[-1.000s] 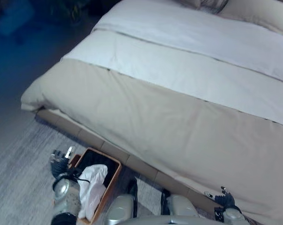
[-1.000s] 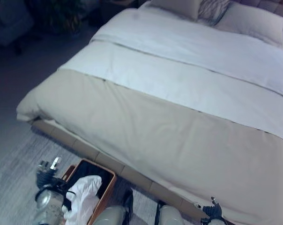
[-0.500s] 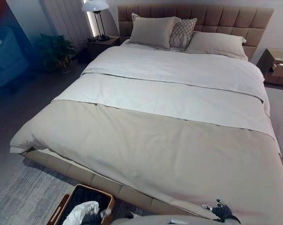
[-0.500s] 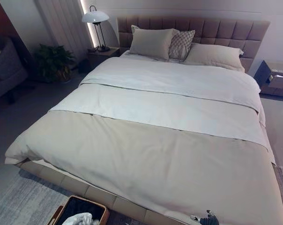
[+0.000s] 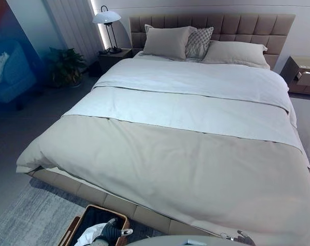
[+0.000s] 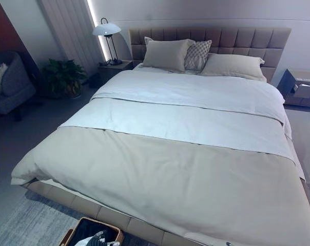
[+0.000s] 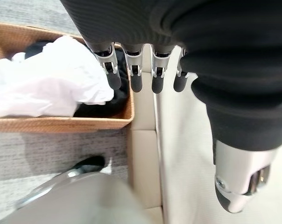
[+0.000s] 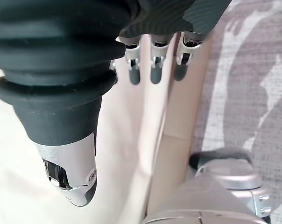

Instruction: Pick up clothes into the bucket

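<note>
The left hand [image 7: 141,70] hangs with its fingers straight and relaxed, holding nothing, just beside the rim of the wicker bucket [image 7: 61,123]. The right hand [image 8: 152,60] is likewise slack and empty, over the edge of the bed [image 5: 196,169] and the grey rug [image 8: 243,93]. The white clothes [image 7: 47,84] lie bunched inside the bucket on top of a dark garment [image 7: 101,109], and the open left hand has come down to pick them up. I see no other clothing on the bed cover or the floor. Next, I would lower the left hand onto the white cloth, so the fingers can grasp it. The left wrist view shows the cloth's folds and the dark piece beneath; the eye views give the whole made bed, pillows [image 5: 170,41] and lamp [image 5: 107,18] instead
</note>
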Robot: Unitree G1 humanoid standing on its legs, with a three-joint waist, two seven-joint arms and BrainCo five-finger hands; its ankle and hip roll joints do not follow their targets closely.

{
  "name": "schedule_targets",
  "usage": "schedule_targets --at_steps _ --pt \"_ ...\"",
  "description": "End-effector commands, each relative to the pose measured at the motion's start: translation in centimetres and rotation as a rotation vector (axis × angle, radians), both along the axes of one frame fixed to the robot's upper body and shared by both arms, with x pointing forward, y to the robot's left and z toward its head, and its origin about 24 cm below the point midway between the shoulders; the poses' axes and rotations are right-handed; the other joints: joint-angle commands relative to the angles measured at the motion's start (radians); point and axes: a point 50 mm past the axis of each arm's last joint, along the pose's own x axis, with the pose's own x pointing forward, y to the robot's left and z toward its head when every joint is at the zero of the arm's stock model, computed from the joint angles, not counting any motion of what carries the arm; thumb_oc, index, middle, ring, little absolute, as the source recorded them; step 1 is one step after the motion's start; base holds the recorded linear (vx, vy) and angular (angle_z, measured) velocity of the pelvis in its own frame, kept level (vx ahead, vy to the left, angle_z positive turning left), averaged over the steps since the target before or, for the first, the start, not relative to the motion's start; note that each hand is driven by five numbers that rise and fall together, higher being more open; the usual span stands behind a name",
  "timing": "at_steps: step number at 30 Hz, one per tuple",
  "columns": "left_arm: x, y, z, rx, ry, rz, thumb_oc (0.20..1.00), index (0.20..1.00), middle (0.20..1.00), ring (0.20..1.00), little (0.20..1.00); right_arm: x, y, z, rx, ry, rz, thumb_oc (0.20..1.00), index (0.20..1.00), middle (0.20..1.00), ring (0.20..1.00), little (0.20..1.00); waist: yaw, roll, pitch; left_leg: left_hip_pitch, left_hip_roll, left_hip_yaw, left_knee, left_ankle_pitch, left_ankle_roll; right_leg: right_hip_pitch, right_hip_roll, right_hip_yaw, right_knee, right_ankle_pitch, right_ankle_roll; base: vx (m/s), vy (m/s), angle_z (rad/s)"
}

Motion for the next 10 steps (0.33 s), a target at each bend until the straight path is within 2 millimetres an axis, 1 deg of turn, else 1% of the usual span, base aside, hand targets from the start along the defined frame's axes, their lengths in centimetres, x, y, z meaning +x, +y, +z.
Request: schedule_targets --at_steps 1,4,10 --pt "0.6 0.9 0.1 0.001 -0.007 0.091 1.000 1.000 1.000 1.000 1.000 3.0 0.2 0.5 -0.008 -0.066 0.083 1.000 1.000 1.000 1.000 1.000 -0.017 -0.047 0.012 -0.001 -0.034 -0.018 0.042 -0.035 0.009 0.065 -0.055 -0.028 -0.198 0.164 0.066 0.00 0.000 0.00" --pt "-1.2 0.8 -0.5 -0.024 0.057 0.190 1.000 1.000 1.000 1.000 1.000 2.9 0.7 0.3 -0.003 -0.048 0.104 1.000 1.000 1.000 1.000 1.000 -0.009 -0.048 0.009 0.004 -0.038 -0.022 0.046 -0.040 0.012 0.073 -0.057 -0.032 -0.195 0.159 0.066 0.01 0.013 0.02" --pt "-2.3 0.7 -0.8 -0.047 0.096 0.254 1.000 1.000 1.000 1.000 1.000 2.4 0.7 0.2 -0.003 -0.028 0.102 1.000 1.000 1.000 1.000 1.000 -0.003 -0.051 0.008 0.007 -0.038 -0.028 0.042 -0.040 0.014 0.080 -0.059 -0.037 -0.196 0.157 0.065 0.01 0.012 0.09"
